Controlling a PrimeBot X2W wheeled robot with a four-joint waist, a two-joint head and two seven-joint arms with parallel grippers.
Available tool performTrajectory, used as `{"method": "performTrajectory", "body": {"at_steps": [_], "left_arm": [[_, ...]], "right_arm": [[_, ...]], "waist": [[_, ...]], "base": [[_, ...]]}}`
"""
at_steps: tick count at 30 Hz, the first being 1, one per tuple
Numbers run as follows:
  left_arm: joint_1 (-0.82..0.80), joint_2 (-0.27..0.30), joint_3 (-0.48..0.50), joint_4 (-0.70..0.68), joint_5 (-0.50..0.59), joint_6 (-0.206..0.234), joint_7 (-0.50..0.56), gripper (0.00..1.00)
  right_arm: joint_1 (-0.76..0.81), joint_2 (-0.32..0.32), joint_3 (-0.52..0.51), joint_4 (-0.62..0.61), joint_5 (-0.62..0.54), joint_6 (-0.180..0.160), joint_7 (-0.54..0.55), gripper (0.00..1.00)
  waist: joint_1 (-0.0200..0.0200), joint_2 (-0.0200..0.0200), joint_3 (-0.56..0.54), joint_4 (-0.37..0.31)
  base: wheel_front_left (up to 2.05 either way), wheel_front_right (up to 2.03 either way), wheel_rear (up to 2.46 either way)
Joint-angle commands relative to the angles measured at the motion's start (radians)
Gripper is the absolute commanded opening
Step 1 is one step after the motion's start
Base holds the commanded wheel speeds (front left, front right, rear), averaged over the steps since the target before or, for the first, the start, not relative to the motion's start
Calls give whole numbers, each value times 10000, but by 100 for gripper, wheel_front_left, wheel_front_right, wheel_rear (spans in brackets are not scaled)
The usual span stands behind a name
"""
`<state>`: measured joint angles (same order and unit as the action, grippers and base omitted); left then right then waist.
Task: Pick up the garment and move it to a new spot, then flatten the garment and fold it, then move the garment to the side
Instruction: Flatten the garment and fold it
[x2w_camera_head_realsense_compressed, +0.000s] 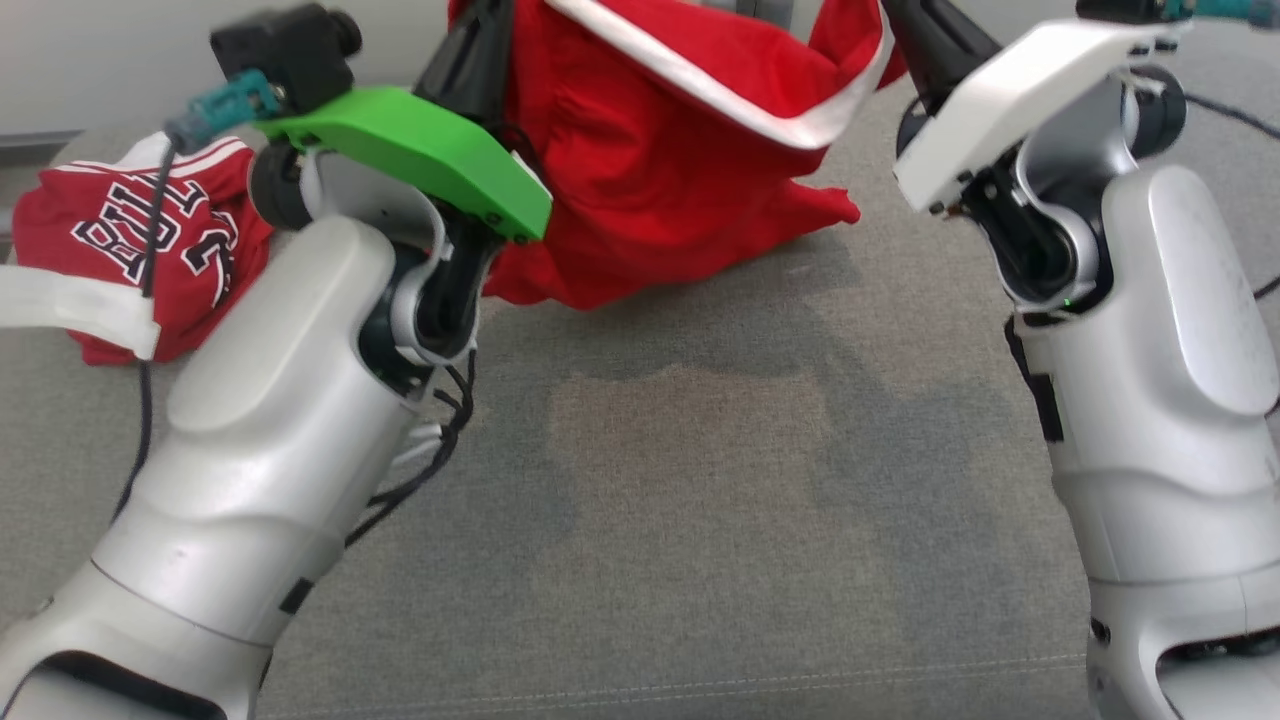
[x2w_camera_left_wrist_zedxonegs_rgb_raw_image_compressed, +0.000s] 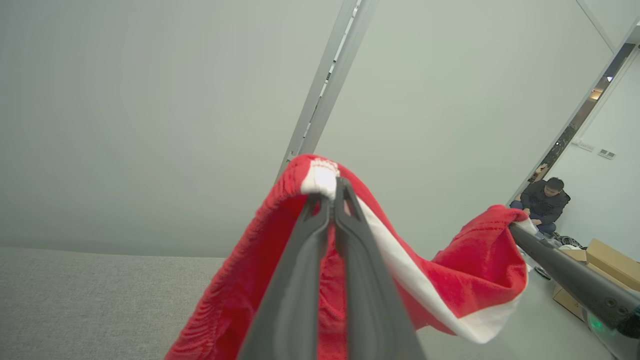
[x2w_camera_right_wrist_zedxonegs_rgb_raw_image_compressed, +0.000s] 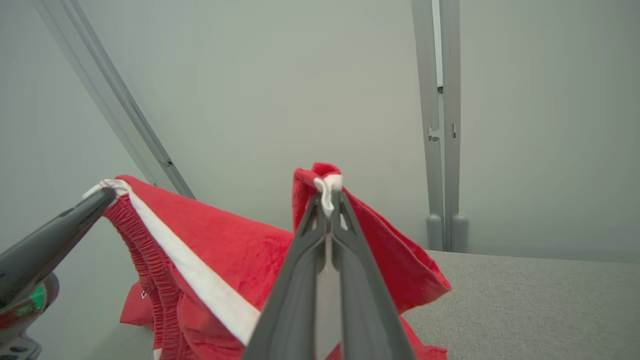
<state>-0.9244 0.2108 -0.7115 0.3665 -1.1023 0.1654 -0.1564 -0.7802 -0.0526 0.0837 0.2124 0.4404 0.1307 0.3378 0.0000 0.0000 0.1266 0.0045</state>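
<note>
The red garment (x2w_camera_head_realsense_compressed: 660, 150) hangs up in the air between the two arms. It is red with a white stripe along one edge. It looks like a pair of shorts.

The left gripper (x2w_camera_left_wrist_zedxonegs_rgb_raw_image_compressed: 332, 192) is clenched tight on one top corner of the garment. A bit of white trim pokes out right at its tips. The right gripper (x2w_camera_right_wrist_zedxonegs_rgb_raw_image_compressed: 327, 197) is clenched tight on the other top corner, and a bit of white trim is pinched there too. The cloth sags between the two grippers, so the white stripe makes a dip in the middle.

In the head view, the bottom of the garment comes down to the gray cloth top (x2w_camera_head_realsense_compressed: 680, 480), toward the far side. It seems to rest there a little, but it is hard to be sure.

A second red piece, a jersey (x2w_camera_head_realsense_compressed: 150, 240) with black and white letters, lies bunched up on the gray top at the far left. It sits apart from the hanging garment.

Behind it all is a plain pale wall (x2w_camera_left_wrist_zedxonegs_rgb_raw_image_compressed: 150, 125). In the left wrist view, a person (x2w_camera_left_wrist_zedxonegs_rgb_raw_image_compressed: 542, 205) sits far off by the wall, near some brown boxes (x2w_camera_left_wrist_zedxonegs_rgb_raw_image_compressed: 612, 260).
</note>
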Motion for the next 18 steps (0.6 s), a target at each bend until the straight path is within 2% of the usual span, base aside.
{"method": "performTrajectory", "body": {"at_steps": [1,5,6,8,13,15,18], "left_arm": [[-597,136,86,252,100,-14,144,0],[-1576,94,234,977,291,-124,74,0],[-1988,73,328,1485,454,-165,-239,0],[-2410,34,424,1989,729,-195,-550,0],[-3465,14,814,2830,1665,-173,-1047,0],[-3660,-8,945,2865,1900,-135,-1086,0],[-4044,-72,1865,2296,3061,-21,-1099,0]], "right_arm": [[-735,-6,165,514,172,0,86,0],[-2395,-3,202,2073,-67,0,-664,0],[-3208,0,99,3030,-349,0,-1511,0],[-3994,-3,-102,4029,-538,0,-2443,0],[-6011,0,-1194,6048,-1488,0,-5033,0],[-6341,10,-1472,6369,-1752,0,-5423,0],[-7264,-2,-2416,6676,-2580,-4,-5991,0]], "waist": [[0,0,841,-326],[0,0,1652,-554],[0,0,1919,-655],[0,0,2096,-751],[0,0,2527,-863],[0,0,2596,-861],[0,0,2785,-831]], "base": [[0,0,0],[0,0,0],[0,0,0],[0,0,0],[0,0,0],[0,0,0],[0,0,0]]}}
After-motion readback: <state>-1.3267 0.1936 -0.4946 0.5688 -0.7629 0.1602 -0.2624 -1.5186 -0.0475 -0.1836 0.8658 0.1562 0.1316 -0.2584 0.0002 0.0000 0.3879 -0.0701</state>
